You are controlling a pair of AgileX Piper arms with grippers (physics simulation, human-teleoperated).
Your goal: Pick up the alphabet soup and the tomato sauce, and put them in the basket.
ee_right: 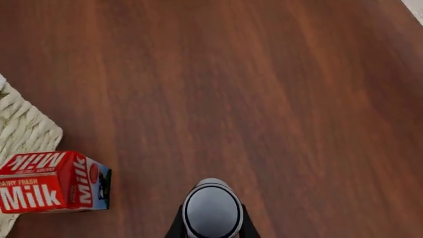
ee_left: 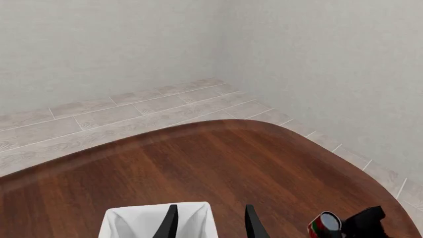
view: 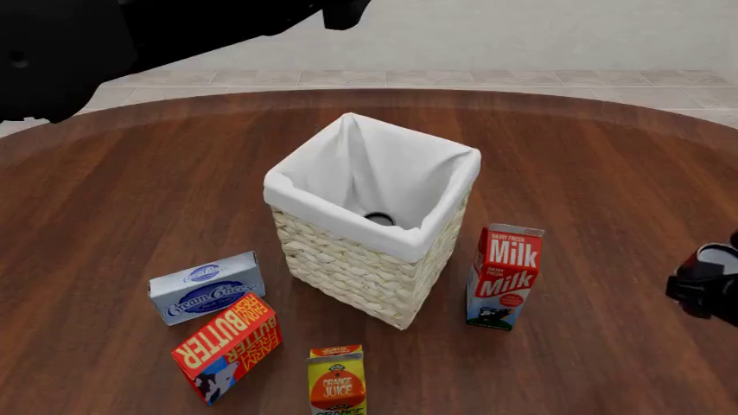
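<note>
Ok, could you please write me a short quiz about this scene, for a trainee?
1. True or false: the milk carton lies flat on its side.
2. What does the right claw hold?
A. butter box
B. tomato sauce
C. orange juice
3. Fill in: the grey top of a can shows inside the ____.

Key
1. False: it stands upright beside the basket.
2. B
3. basket
</note>
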